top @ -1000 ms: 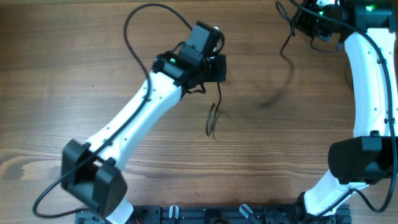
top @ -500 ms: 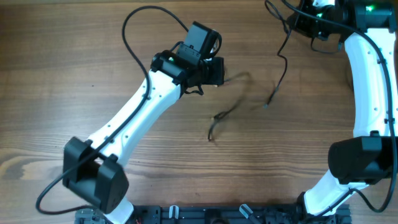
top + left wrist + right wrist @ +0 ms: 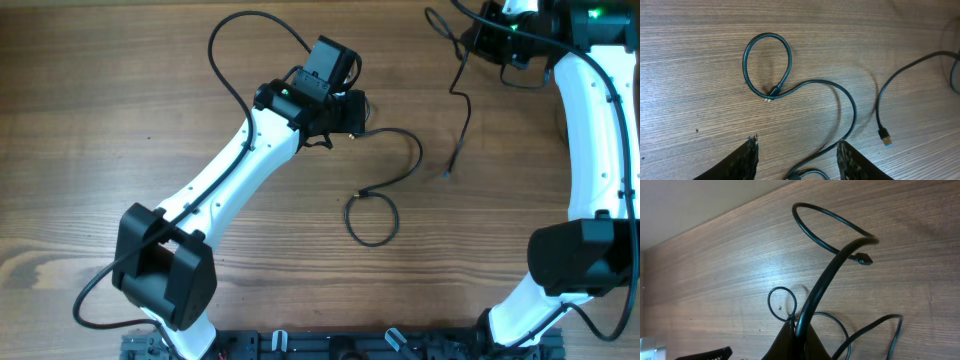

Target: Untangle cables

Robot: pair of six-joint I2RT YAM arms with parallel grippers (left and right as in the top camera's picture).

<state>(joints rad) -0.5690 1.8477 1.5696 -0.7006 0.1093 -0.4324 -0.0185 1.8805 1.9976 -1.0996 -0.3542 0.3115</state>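
One thin black cable (image 3: 405, 150) lies on the wooden table, running from under my left gripper (image 3: 353, 112) round to a small closed loop (image 3: 372, 218). In the left wrist view that loop (image 3: 767, 65) lies ahead of the left gripper (image 3: 799, 160). Its jaws stand open, and the cable's near end (image 3: 812, 172) lies loose between them. A second cable (image 3: 462, 100) hangs from my right gripper (image 3: 495, 35) at the far right, its plug end (image 3: 447, 175) near the table. The right gripper (image 3: 800, 335) is shut on this cable (image 3: 825, 280), which arches up and ends in a plug (image 3: 863, 259).
The left arm's thick wire (image 3: 225, 50) loops over the table at the back left. The right arm (image 3: 590, 150) stands along the right edge. A black rail (image 3: 350, 345) runs along the front edge.
My left gripper has opened and let its cable go; the cable dropped and spread out on the table with a loop. The cable in the right gripper swung and now hangs lower.
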